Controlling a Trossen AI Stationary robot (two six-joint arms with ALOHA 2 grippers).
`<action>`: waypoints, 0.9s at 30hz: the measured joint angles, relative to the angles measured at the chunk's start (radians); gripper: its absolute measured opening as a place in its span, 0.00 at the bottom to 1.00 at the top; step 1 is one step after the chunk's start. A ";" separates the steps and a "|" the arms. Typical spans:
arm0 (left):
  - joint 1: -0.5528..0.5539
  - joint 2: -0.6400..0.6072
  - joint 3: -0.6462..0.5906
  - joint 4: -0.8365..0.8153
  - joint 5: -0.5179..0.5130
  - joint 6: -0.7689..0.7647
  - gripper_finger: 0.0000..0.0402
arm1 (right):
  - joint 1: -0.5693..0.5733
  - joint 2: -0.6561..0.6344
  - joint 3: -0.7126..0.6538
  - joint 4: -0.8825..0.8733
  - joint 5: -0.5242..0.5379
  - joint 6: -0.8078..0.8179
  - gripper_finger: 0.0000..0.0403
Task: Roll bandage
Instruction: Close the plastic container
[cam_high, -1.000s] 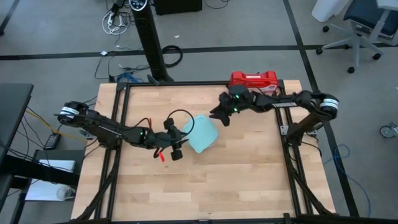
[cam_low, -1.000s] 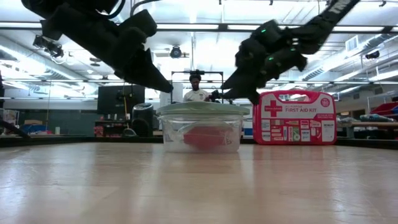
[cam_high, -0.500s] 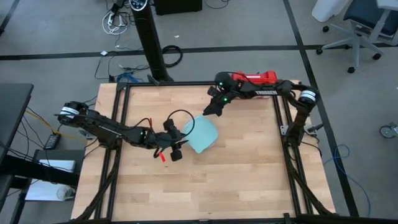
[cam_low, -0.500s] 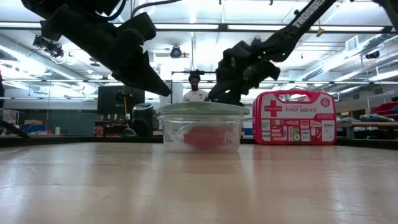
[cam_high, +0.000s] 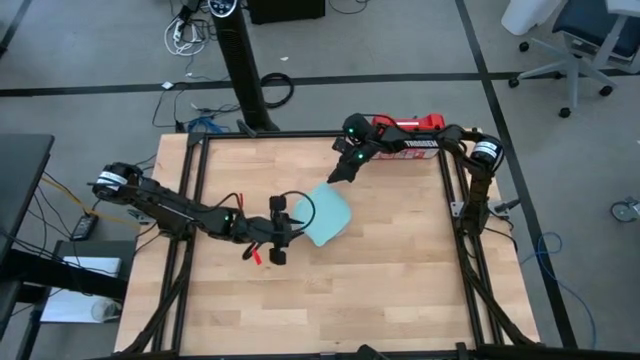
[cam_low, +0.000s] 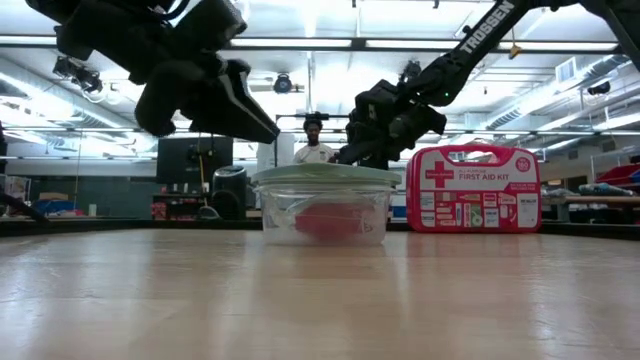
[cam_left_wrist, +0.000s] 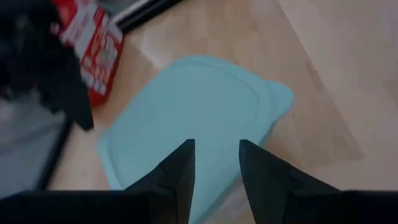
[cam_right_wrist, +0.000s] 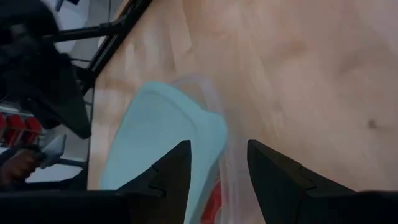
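Right end effector (cam_right_wrist: 214, 168) seemingly above bandage (cam_right_wrist: 213, 198)

container (cam_high: 325, 215) sits near the table's (cam_high: 400, 290) middle, a bit toward the far edge, lid (cam_left_wrist: 193, 109) on it. bandage (cam_low: 327, 222) lies inside the container. first-aid case (cam_high: 408, 128) stands at the far edge toward the far right corner. left gripper (cam_high: 283, 230) hangs at the container's left side, right gripper (cam_high: 338, 174) over its far side.
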 joint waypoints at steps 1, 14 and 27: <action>-0.004 0.002 0.000 0.002 -0.002 0.048 0.32 | 0.000 0.000 0.000 0.005 0.005 0.000 0.39; -0.047 0.201 0.100 0.073 -0.001 0.339 0.32 | 0.003 -0.001 0.000 0.048 0.065 0.024 0.39; -0.076 0.349 0.174 0.127 -0.075 0.492 0.32 | 0.016 -0.001 -0.001 0.049 0.067 0.008 0.39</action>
